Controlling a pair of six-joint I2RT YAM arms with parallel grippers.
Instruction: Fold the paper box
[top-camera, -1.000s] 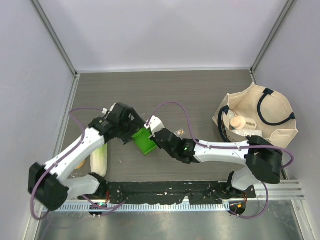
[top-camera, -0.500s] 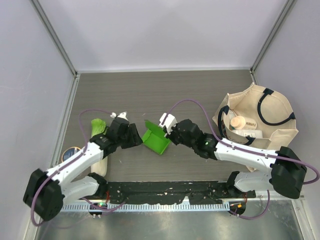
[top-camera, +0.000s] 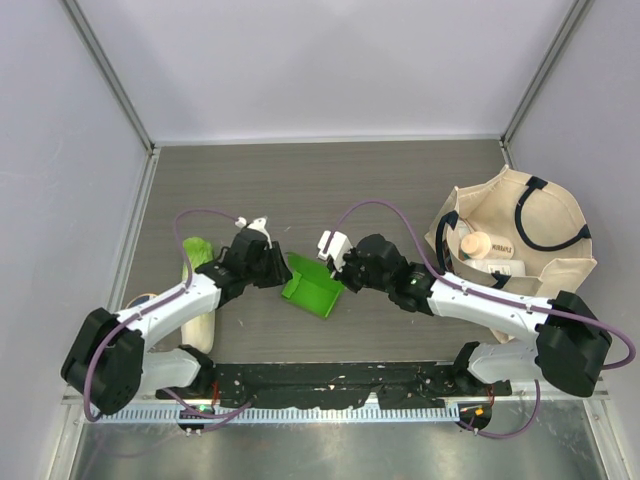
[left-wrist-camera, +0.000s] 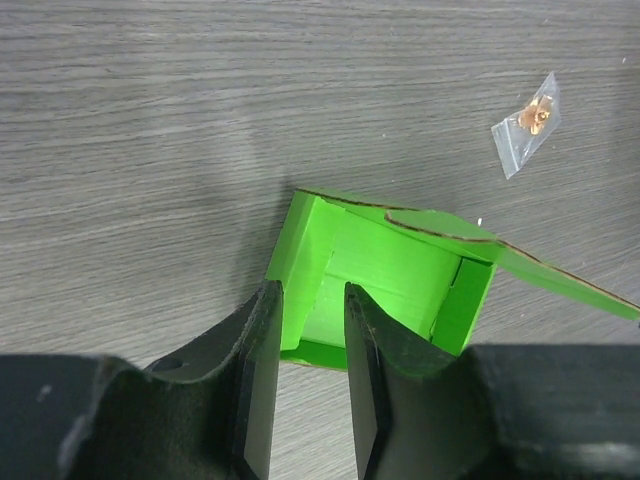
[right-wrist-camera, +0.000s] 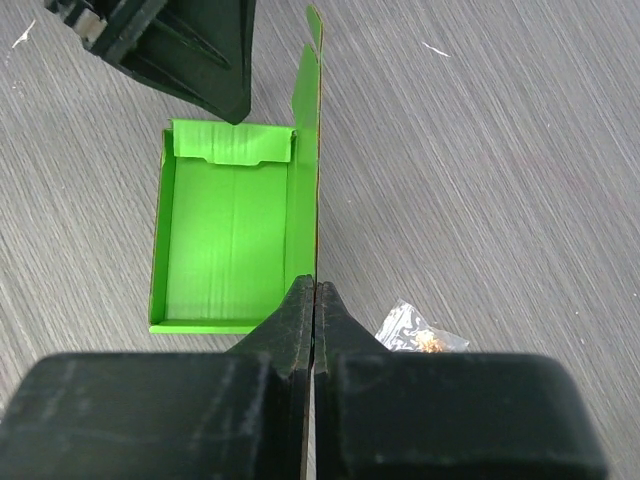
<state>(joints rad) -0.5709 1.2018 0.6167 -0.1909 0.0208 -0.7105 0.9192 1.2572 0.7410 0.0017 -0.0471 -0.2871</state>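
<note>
The paper box (top-camera: 312, 287) is bright green and stands on the table as an open tray with raised walls and one long lid flap. My right gripper (top-camera: 342, 272) is shut on the edge of that upright flap (right-wrist-camera: 308, 150), on the tray's right side (right-wrist-camera: 225, 240). My left gripper (top-camera: 275, 272) is at the box's left end. Its jaws hover part open by one side wall (left-wrist-camera: 300, 260), with a gap still showing between them.
A beige tote bag (top-camera: 515, 235) holding a bottle (top-camera: 480, 246) stands at the right. A long pale cabbage (top-camera: 200, 300) lies under the left arm, with a round tin (top-camera: 140, 300) beside it. A small clear plastic bag (right-wrist-camera: 415, 330) lies close to the box (left-wrist-camera: 530, 125).
The left arm came down at the box's left end with its jaws narrowing. The right gripper carried the flap to the right, and the box turned.
</note>
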